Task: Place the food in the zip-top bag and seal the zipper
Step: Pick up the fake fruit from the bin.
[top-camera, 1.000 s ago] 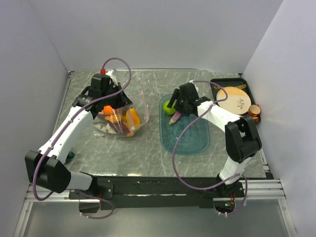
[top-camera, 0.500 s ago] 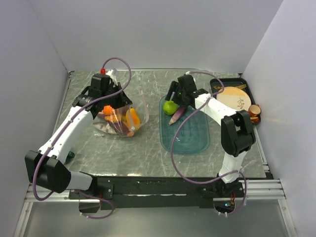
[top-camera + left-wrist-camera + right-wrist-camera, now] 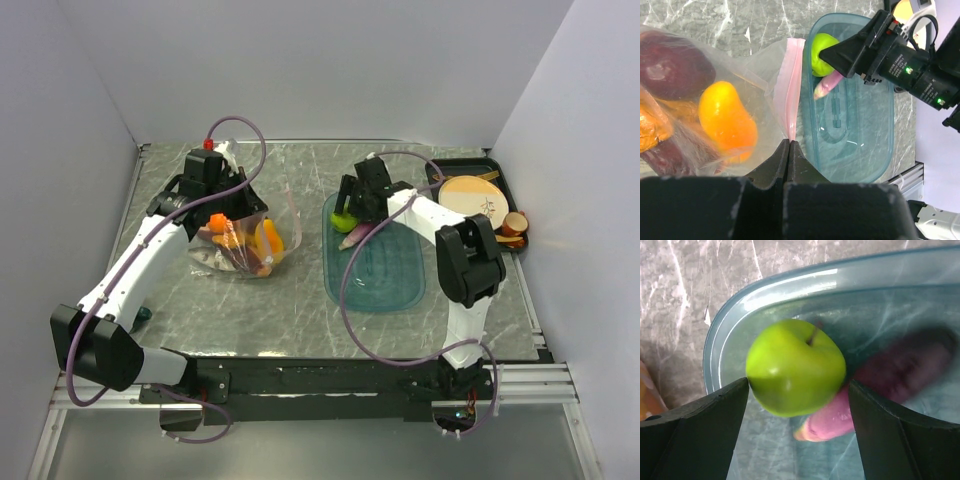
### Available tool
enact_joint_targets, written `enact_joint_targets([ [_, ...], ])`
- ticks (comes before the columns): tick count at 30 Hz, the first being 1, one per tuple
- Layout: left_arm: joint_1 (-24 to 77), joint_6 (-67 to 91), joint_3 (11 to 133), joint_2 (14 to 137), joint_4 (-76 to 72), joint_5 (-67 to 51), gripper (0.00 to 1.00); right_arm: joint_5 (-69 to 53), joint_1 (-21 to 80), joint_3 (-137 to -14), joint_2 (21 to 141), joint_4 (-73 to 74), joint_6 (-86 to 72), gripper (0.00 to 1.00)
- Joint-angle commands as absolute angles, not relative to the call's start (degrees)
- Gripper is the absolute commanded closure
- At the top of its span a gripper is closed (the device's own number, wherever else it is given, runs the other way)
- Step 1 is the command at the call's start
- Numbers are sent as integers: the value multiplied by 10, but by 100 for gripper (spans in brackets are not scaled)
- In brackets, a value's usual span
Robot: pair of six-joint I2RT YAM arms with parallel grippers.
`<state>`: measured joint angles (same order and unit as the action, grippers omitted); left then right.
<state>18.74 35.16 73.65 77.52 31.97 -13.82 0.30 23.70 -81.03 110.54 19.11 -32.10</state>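
The clear zip-top bag (image 3: 245, 240) lies at the left and holds an orange piece (image 3: 727, 122), a dark red apple (image 3: 667, 65) and other toy foods. My left gripper (image 3: 226, 208) is shut on the bag's pink zipper strip (image 3: 792, 90), with the fingertips (image 3: 790, 142) pressed together on it. My right gripper (image 3: 350, 210) is open over the far end of the teal tray (image 3: 385, 275). The green apple (image 3: 796, 367) sits between its spread fingers (image 3: 715, 415). A purple vegetable (image 3: 880, 385) lies right beside the apple, in the tray.
A black tray (image 3: 505, 180) with a beige plate (image 3: 472, 200) and cups stands at the back right. White walls close in the left, back and right sides. The grey marbled table (image 3: 290, 300) lies between the bag and the teal tray.
My right arm swung its elbow left, and the gripper now straddles the green apple. The purple vegetable shifted a little. The left gripper and the bag stayed put.
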Motion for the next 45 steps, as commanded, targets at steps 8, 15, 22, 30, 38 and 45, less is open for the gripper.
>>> enact_joint_targets([
  [8,190,345,751,768,303,-134,99,2,229,-876,1163,214,-294,12],
  [15,190,347,747,766,302,-134,99,-30,228,-859,1165,207,-295,12],
  [22,190,346,752,771,301,-138,99,-35,227,-837,1157,194,-298,7],
  [30,190,346,745,763,301,-134,99,-33,225,-822,1151,184,-304,14],
  [38,190,346,746,764,301,-136,99,-26,222,-773,1090,152,-308,37],
  [45,190,345,744,765,299,-140,99,-35,224,-708,984,111,-327,40],
])
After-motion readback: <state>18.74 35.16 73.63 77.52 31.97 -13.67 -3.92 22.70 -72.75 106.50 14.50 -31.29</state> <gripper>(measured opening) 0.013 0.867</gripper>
